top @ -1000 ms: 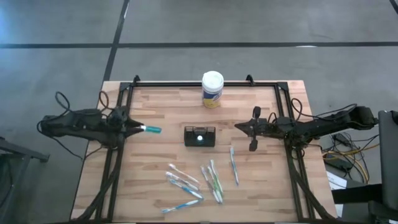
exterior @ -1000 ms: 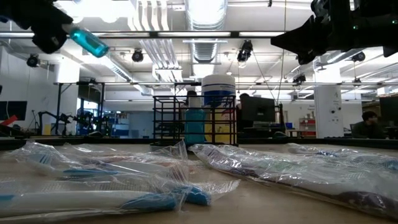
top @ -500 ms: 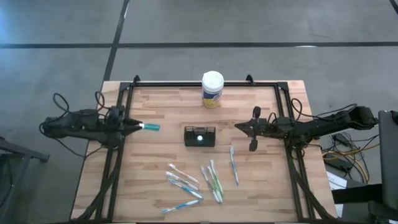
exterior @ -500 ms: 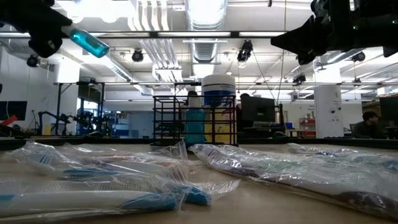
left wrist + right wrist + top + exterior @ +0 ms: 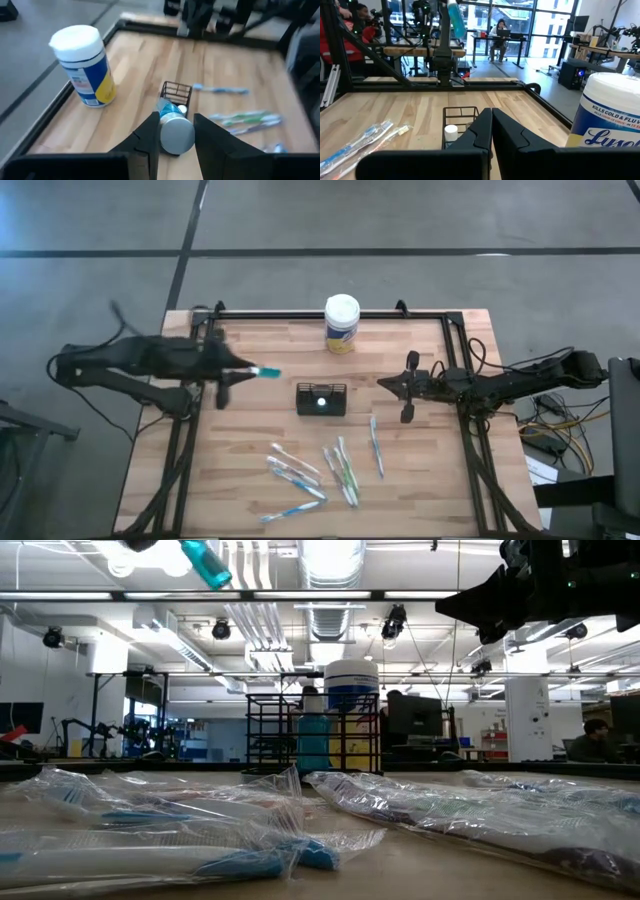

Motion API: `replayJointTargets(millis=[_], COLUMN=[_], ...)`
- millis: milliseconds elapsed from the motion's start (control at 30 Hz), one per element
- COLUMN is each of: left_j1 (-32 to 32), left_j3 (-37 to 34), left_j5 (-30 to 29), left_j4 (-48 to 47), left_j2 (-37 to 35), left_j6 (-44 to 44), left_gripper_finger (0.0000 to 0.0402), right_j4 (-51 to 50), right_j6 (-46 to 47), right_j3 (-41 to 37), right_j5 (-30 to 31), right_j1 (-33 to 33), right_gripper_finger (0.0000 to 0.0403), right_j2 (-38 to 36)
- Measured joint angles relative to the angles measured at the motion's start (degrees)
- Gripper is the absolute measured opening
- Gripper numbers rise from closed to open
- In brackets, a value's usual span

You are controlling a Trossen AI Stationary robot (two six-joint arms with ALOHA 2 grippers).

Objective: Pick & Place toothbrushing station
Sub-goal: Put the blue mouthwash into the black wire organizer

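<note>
The toothbrushing station is a small black wire caddy [image 5: 321,399] [image 5: 176,92] standing mid-table, with a blue bottle [image 5: 313,740] and a white cap [image 5: 451,132] inside it. My left gripper [image 5: 245,369] hovers to the caddy's left, high above the table, shut on a small teal bottle [image 5: 268,372] [image 5: 205,562]. My right gripper [image 5: 381,384] [image 5: 491,114] waits shut and level to the caddy's right, holding nothing. My left gripper pinches the teal bottle between its two fingers [image 5: 150,131] at the end with the round grey face [image 5: 176,136]. The bottle lies along the fingers, and its teal body [image 5: 167,107] sticks out past the fingertips. It slants down toward the caddy, clear of the table.
A white-lidded wipes canister [image 5: 341,323] [image 5: 85,65] stands at the table's far edge, behind the caddy. Several bagged toothbrushes [image 5: 310,470] lie on the near half of the table. A black frame rail [image 5: 300,315] borders the tabletop. People sit in the room beyond [image 5: 497,30].
My left gripper has risen and gone toward the table's right, nearer the caddy, carrying the teal bottle with it. Most of the move fell in the last half second. The bottle has stayed in the same hold and now points more steeply down.
</note>
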Motion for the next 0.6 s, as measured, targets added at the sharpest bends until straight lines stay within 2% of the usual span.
replayJointTargets(millis=[133,267,367,500,600], left_j1=[2.7,5.7,7.1,7.4,7.6], left_j3=[9.6,16.8,22.2,27.4,31.5], left_j5=[2.0,10.2,15.2,17.2,19.4], left_j4=[-3.7,-5.0,-5.1,-7.2,-8.6], left_j2=[11.6,22.5,29.3,37.6,40.9], left_j6=[4.0,7.8,10.0,12.9,15.0], left_gripper_finger=[0.0096,0.0096,0.0096,0.0096,0.0096], right_j4=[0.0,-0.4,-0.5,-0.8,-1.2], right_j6=[0.0,-0.4,-0.8,-1.0,-1.1], right_j3=[0.0,0.0,0.0,0.0,0.0], right_j5=[0.0,0.0,0.0,0.0,0.0], right_j1=[0.0,0.0,0.0,0.0,0.0], right_gripper_finger=[0.0008,0.0008,0.0008,0.0008,0.0008], right_j2=[0.0,0.0,0.0,0.0,0.0])
